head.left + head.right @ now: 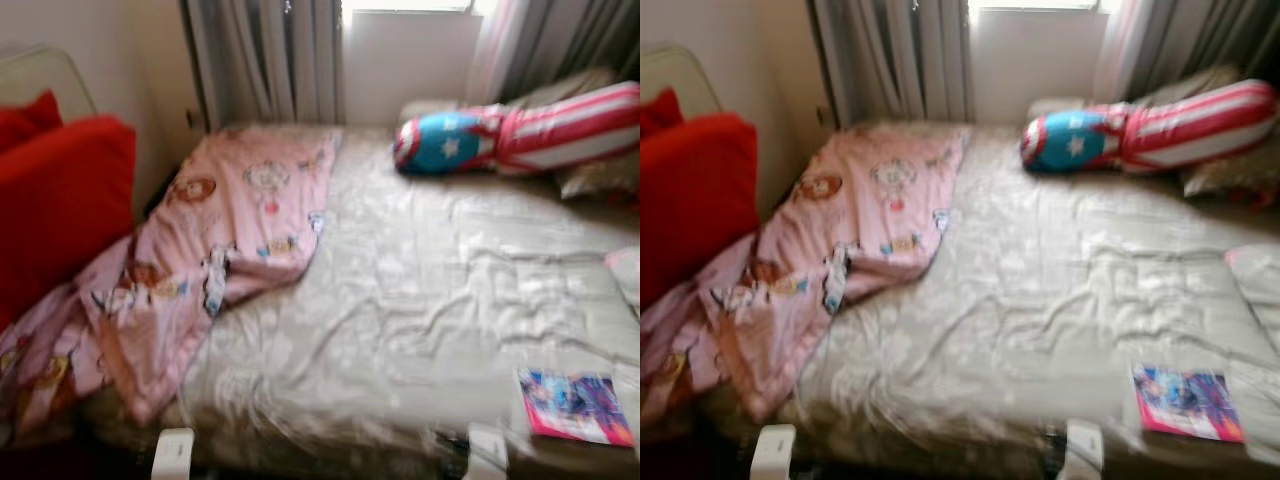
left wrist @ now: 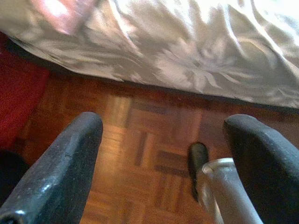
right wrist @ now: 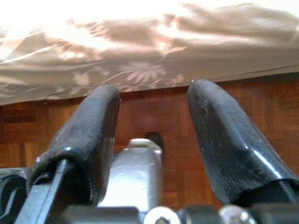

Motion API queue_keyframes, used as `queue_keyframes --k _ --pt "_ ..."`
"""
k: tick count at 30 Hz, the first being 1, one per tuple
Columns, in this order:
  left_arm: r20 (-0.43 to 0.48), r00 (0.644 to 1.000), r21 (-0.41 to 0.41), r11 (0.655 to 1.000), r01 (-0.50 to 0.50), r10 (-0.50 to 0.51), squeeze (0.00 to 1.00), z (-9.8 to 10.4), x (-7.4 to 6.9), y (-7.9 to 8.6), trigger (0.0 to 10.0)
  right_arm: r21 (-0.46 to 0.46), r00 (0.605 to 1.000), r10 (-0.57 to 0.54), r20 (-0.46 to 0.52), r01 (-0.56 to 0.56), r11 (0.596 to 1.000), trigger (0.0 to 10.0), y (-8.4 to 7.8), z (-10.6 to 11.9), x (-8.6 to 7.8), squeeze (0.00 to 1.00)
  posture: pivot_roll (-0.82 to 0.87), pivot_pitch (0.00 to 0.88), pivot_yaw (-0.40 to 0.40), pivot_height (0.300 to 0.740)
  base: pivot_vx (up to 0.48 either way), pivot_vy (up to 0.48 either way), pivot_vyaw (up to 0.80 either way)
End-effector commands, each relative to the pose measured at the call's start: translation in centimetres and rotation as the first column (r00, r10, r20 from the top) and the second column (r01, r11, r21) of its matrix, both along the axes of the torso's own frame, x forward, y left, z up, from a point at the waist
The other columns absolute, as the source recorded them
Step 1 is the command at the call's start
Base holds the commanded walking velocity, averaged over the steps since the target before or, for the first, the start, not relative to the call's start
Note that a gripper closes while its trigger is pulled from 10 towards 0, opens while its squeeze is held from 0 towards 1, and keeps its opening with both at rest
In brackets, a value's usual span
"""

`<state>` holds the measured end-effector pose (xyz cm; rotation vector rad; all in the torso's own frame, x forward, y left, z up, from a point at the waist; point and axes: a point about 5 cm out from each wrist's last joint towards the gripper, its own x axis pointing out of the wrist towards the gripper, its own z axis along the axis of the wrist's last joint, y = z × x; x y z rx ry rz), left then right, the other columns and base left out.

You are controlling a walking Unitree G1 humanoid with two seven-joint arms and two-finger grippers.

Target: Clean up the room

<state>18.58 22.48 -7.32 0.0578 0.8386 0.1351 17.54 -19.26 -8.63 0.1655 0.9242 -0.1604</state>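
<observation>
A wide bed with a creased beige flowered sheet (image 1: pixel 430 290) lies before me. A pink cartoon-print blanket (image 1: pixel 230 230) is rumpled along its left side and spills over the near left corner. A red, white and blue star bolster (image 1: pixel 520 130) lies at the far right, near the head of the bed. A colourful magazine (image 1: pixel 575 405) rests flat at the near right corner. My left gripper (image 2: pixel 163 123) hangs open over the parquet floor (image 2: pixel 140 154) by the bed's edge. My right gripper (image 3: pixel 154 91) is open too, low beside the sheet's overhang, with nothing between its fingers.
Red cushions (image 1: pixel 55 200) stand against the wall to the left of the bed. Grey curtains (image 1: pixel 265 60) and a bright window close off the far side. A beige pillow (image 1: pixel 600 170) sits behind the bolster. Something pale pink (image 1: pixel 625 270) shows at the right edge.
</observation>
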Motion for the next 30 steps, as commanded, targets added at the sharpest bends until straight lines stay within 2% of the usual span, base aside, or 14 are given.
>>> queue_keyframes --k 1,4,12,30 --pt "-0.011 1.000 -0.008 1.000 0.014 -0.014 0.00 -0.18 -0.07 -0.54 10.0 -0.027 1.000 -0.004 -0.013 0.003 1.000 10.0 -0.98 -0.05 -0.45 0.00 -0.11 0.000 0.021 0.740 0.000 0.442 0.00" --pt "-0.011 1.000 -0.009 1.000 0.014 -0.014 0.00 -0.19 -0.08 -0.55 10.0 -0.029 1.000 0.001 -0.008 -0.002 1.000 10.0 -0.97 -0.03 -0.42 0.00 -0.11 0.000 0.021 0.740 0.000 0.442 0.18" --pt "-0.012 1.000 -0.008 1.000 0.012 -0.012 0.00 -0.19 -0.11 -0.49 10.0 -0.021 1.000 -0.001 -0.005 0.001 1.000 10.0 -0.90 -0.05 -0.44 0.00 -0.11 0.000 0.021 0.740 0.000 0.440 0.70" --pt "-0.007 1.000 -0.009 1.000 0.002 -0.002 0.00 -0.12 -0.01 -0.40 10.0 -0.012 1.000 -0.015 -0.004 0.015 1.000 10.0 -0.85 -0.04 -0.39 0.00 -0.10 0.000 0.014 0.740 0.000 0.409 0.00"
